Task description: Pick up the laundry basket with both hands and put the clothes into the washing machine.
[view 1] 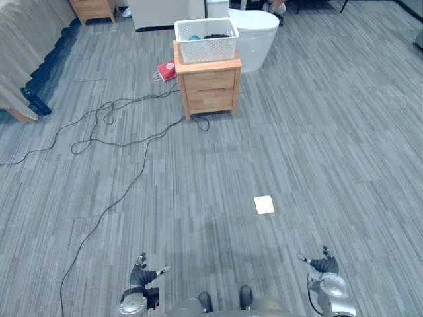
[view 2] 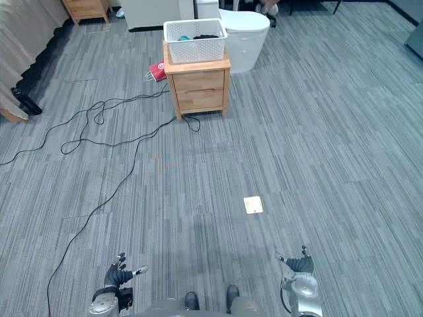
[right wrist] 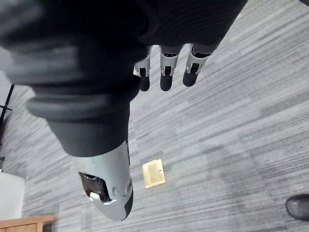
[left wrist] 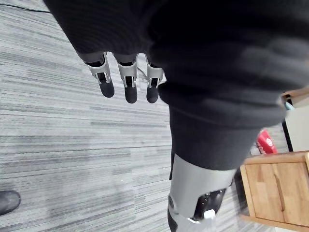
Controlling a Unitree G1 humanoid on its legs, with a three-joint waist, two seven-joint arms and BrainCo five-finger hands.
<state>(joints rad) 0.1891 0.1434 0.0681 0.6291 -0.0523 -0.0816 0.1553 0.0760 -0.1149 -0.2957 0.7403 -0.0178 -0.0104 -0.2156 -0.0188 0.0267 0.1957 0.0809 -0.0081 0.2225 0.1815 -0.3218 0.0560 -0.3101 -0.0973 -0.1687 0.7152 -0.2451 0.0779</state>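
Observation:
A white laundry basket (view 1: 206,39) with dark and teal clothes inside stands on a small wooden nightstand (view 1: 209,88) far ahead across the room. Right behind it is a white round toilet (view 1: 256,36). My left hand (view 1: 140,277) hangs low at the near left, fingers straight and holding nothing. My right hand (view 1: 322,267) hangs low at the near right, also open and holding nothing. Both are far from the basket. The wrist views show relaxed fingers (left wrist: 126,83) and fingers (right wrist: 165,72) over bare floor.
A black cable (view 1: 112,142) snakes over the grey plank floor on the left, running to the nightstand. A small brass floor plate (view 1: 264,205) lies ahead on the right. A red item (view 1: 166,69) lies left of the nightstand. Another wooden cabinet (view 1: 94,9) stands at the far left.

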